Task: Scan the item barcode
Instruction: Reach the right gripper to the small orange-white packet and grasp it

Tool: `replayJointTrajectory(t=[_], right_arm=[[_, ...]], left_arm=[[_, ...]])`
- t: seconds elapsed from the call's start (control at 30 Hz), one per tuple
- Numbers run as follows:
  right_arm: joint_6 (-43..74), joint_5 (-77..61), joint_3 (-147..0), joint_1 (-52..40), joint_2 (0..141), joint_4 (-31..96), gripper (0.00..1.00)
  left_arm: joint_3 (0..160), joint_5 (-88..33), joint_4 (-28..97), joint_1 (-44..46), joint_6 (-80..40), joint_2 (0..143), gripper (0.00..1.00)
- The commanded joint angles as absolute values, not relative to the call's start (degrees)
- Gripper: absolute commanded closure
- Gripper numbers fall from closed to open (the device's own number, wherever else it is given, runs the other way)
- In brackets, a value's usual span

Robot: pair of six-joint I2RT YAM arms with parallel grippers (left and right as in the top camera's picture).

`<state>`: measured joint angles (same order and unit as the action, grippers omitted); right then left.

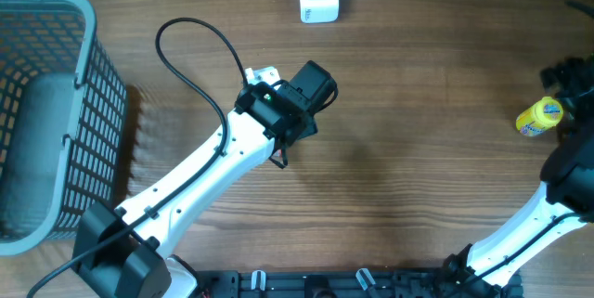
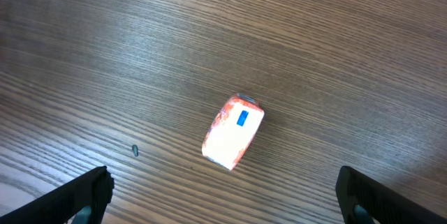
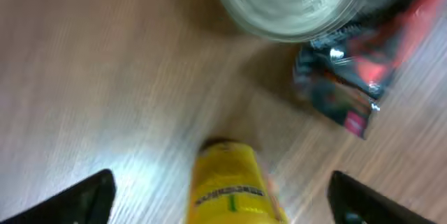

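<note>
Yellow plastic bottle [image 3: 234, 185] stands upright on the brown wood-grain table [image 1: 418, 177], close to the table's right edge in the overhead view; the right wrist view, which is blurred, shows it low in the middle, between the two black fingers [image 3: 84, 197] of the right gripper [image 3: 222, 178]; those jaws stand wide apart, one at each lower corner, with bare wood on both sides of the bottle, so neither finger touches it. Beyond the bottle in that view sit a round metal can and, just beside it, a dark red-and-black foil packet [image 3: 353, 77].

The left gripper [image 2: 223, 182] hangs over the middle of the table, its jaws likewise spread wide with nothing between them; ahead of it, well apart, lies a small white box-shaped device with a blue mark [image 2: 234, 132], which in the overhead view is hidden beneath the gripper; whether it is the scanner I cannot tell. A grey-blue plastic mesh basket [image 1: 88, 103] stands at the left edge, and a black cable [image 1: 190, 66] loops over the wood beside the left arm.
</note>
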<state>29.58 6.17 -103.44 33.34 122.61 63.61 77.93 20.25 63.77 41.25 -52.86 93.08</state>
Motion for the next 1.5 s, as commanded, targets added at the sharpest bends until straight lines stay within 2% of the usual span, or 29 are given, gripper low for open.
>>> replayJointTrajectory(t=[0.0, 0.17, 0.4, 0.53, 0.67, 0.7, 0.8, 0.9, 1.0, 1.2, 1.4, 1.43, 1.47], right_arm=[[20.97, -2.7, -106.54, 33.65, 123.28, 64.05, 0.0], [18.44, -3.01, -113.12, 31.05, 116.05, 65.41, 0.0], [19.97, -3.92, -113.4, 17.76, 102.8, 69.06, 0.0], [23.81, -3.7, -111.53, 2.66, 102.59, 76.99, 0.0], [27.4, -2.81, -108.6, -11.25, 102.59, 77.6, 0.0], [32.18, -0.47, -107.66, -18.11, 102.59, 77.56, 0.0], [42.57, 4.62, -103.42, -29.28, 102.63, 76.27, 0.0], [50.22, 6.28, -94.5, -40.88, 102.63, 69.65, 0.0], [53.47, 4.67, -84.44, -50.7, 102.65, 55.46, 0.0], [64.6, 12.32, -81.89, -56.18, 106.19, 44.95, 0.0], [64.95, 14.83, -81.89, -55.83, 114.1, 41.5, 0.0], [63.0, 15.05, -81.89, -55.81, 115.0, 39.97, 0.03], [62.19, 15.64, -81.89, -55.64, 115.57, 39.16, 0.13]], left_arm=[[77.58, 24.47, 63.61, 41.32, -52.69, 92.4, 0.0], [77.58, 25.17, 60.03, 40.86, -39.7, 87.88, 0.0], [77.58, 24.67, 62.39, 29.02, -44.18, 86.06, 0.0], [77.58, 26.65, 63.86, 21.45, -39.7, 77.38, 0.0], [77.58, 29.06, 63.66, 16.51, -39.09, 66.06, 0.0], [77.58, 29.04, 63.61, 14.02, -38.06, 61.91, 0.0], [77.58, 29.1, 63.72, 10.59, -37.58, 55.88, 0.0], [77.58, 29.95, 63.96, 7.64, -36.12, 51.7, 0.0], [77.58, 30.52, 64.53, 4.27, -34.5, 49.76, 0.0], [77.58, 29.39, 66.76, 3.36, -34.74, 49.65, 0.0], [77.58, 29.41, 67.37, 3.36, -34.74, 49.65, 0.0], [77.58, 29.41, 67.37, 3.36, -34.74, 49.65, 0.0], [77.58, 29.41, 67.4, 3.36, -34.74, 49.65, 0.0]])
